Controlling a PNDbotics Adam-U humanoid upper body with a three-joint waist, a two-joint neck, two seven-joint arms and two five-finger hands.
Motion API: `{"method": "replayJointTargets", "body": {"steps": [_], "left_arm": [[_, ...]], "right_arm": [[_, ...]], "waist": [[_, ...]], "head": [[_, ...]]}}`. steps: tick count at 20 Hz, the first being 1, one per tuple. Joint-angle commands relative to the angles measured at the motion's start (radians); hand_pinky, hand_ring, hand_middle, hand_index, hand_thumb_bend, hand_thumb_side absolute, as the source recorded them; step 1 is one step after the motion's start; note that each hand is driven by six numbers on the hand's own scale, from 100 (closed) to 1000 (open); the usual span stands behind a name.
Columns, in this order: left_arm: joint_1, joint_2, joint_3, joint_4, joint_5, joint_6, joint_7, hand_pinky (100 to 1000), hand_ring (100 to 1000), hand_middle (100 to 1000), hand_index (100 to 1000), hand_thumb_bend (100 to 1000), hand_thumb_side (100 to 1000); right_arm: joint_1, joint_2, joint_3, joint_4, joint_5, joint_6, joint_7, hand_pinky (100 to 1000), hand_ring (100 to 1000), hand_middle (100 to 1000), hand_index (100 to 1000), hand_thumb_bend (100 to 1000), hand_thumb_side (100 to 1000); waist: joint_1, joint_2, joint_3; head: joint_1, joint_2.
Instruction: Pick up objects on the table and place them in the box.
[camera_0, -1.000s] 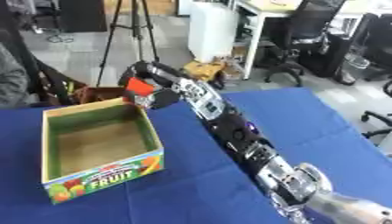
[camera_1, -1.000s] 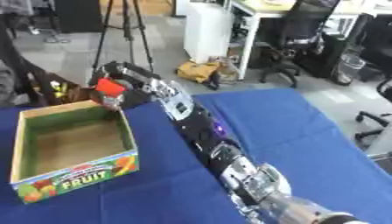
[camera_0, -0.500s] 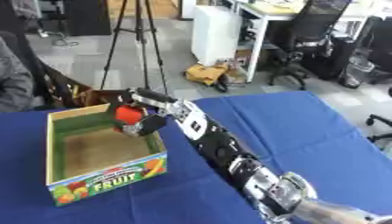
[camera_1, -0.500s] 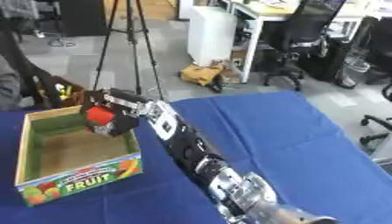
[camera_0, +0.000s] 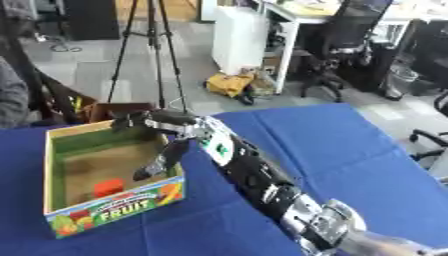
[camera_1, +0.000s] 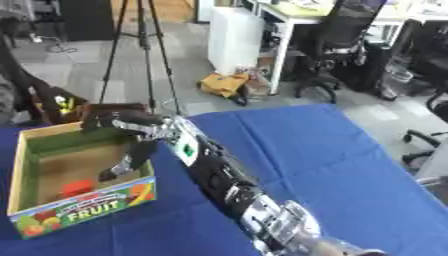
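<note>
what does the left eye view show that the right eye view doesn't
Only the left eye view shows grey clothing at its left edge.

Both views show a yellow patch on the dark thing behind the box.

Both show the right robot hand open over the fruit box, a red object lying inside it, the blue table and the tripod. The left robot hand shows in neither.

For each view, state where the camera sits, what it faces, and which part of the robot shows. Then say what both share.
Left eye view: in the robot's head, looking down at the blue table and fruit box; the right arm reaches in from the lower right, its right hand open over the box.
Right eye view: beside it in the head, same downward aim; the same arm and hand, the box nearer the left edge.
Both share: a red object on the box floor, the tripod and office chairs behind.
</note>
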Motion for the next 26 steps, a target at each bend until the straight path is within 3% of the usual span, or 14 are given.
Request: {"method": "replayJointTargets", "body": {"steps": [1,6,10,14,17,20,26], "left_arm": [[-0.009,0.003,0.004,-0.021,0.003,-0.002,0.005,443,798,440,620,534,798],[0.001,0.008,0.015,-0.019,0.000,-0.004,0.018,441,799,439,619,536,798],[0.012,0.012,0.031,-0.018,-0.005,-0.008,0.036,440,801,439,617,535,797],[0.023,0.015,0.046,-0.017,-0.012,-0.011,0.056,439,802,439,616,535,797],[0.025,0.016,0.049,-0.017,-0.014,-0.012,0.062,439,806,447,617,535,797],[0.037,0.020,0.066,-0.014,-0.019,-0.013,0.080,439,818,466,619,537,797],[0.049,0.022,0.076,-0.010,-0.028,-0.011,0.106,442,856,516,630,540,798]], "right_arm": [[-0.015,-0.006,-0.026,-0.042,0.054,-0.153,0.125,896,897,920,897,589,564],[-0.003,0.000,-0.052,-0.044,0.031,-0.137,0.048,937,911,928,872,531,550],[0.040,0.002,-0.047,-0.056,-0.033,-0.093,-0.018,975,917,929,841,440,550],[0.104,-0.005,-0.014,-0.144,-0.100,-0.069,-0.085,971,904,920,824,404,548],[0.132,-0.018,0.011,-0.194,-0.150,-0.039,-0.133,964,890,905,811,373,564],[0.201,-0.013,0.035,-0.267,-0.200,-0.033,-0.180,963,882,899,803,371,573],[0.312,0.007,0.061,-0.421,-0.296,0.044,-0.148,969,876,893,792,374,588]], "waist": [[0.007,-0.011,-0.011],[0.012,-0.007,-0.063],[0.019,0.001,-0.135],[0.028,0.006,-0.200],[0.029,0.009,-0.217],[0.037,0.012,-0.281],[0.046,0.014,-0.341]], "head": [[0.007,-0.013],[0.029,-0.004],[0.067,-0.004],[0.125,0.003],[0.146,0.008],[0.202,0.015],[0.260,0.025]]}}
